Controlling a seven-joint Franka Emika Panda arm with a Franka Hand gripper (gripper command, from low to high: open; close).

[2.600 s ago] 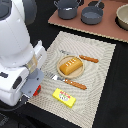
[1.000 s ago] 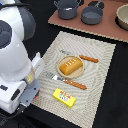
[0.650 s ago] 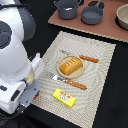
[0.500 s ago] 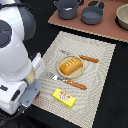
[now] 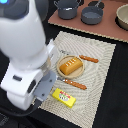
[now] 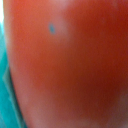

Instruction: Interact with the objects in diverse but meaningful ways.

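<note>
Gripper partly closed, most likely on something it holds; in the exterior view its grey finger shows at the lower edge of the white arm body (image 5: 30, 55), which fills the left half of the frame. Wrist view is filled almost entirely by a blurred red surface, read as the red tomato (image 6: 70, 65), right up against the lens, with a small dark speck on it and a thin teal strip at one edge. The fingers are most likely holding the tomato. Just beside the arm's lower housing, at lower centre of the exterior view, the yellow butter block (image 5: 64, 97) is seen lying on the striped placemat (image 5: 102, 75). At frame centre the golden bread loaf (image 5: 70, 65) is seated on a small round plate (image 5: 64, 76) on the mat. Two orange-handled utensils are laid beside the plate: one (image 5: 89, 59) to its upper right, one (image 5: 75, 84) below it. Along the top edge, on a reddish-brown surface (image 5: 107, 30), the grey-blue two-handled pot (image 5: 68, 8) and the grey pan (image 5: 93, 14) are placed side by side, apart from the mat. A beige bowl (image 5: 123, 17) is cut off by the upper right corner.
</note>
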